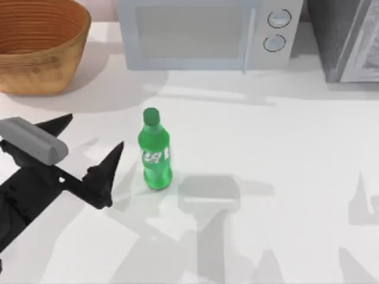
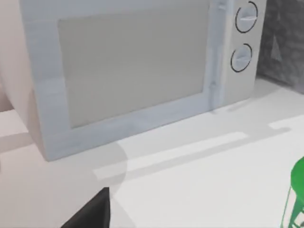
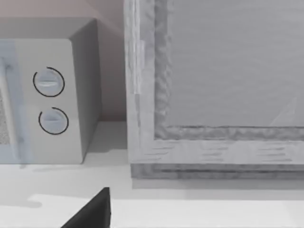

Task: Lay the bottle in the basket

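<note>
The left gripper (image 1: 89,145) hangs low over the table's (image 1: 284,148) left side, jaws spread wide and holding nothing. Just to its right the bottle (image 1: 154,151) stands upright (cap on), untouched. The basket (image 1: 41,44) sits at the far left corner, beside the microwave (image 1: 204,32). I cannot tell the right gripper's jaws.

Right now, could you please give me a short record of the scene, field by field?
bottle: green, upright on the table, not held
basket: far left corner of the table, nothing seen in it
left hand: open, left of the bottle, not touching it
microwave: at the back, behind the bottle, door shut
task state: bottle not yet in basket
</note>
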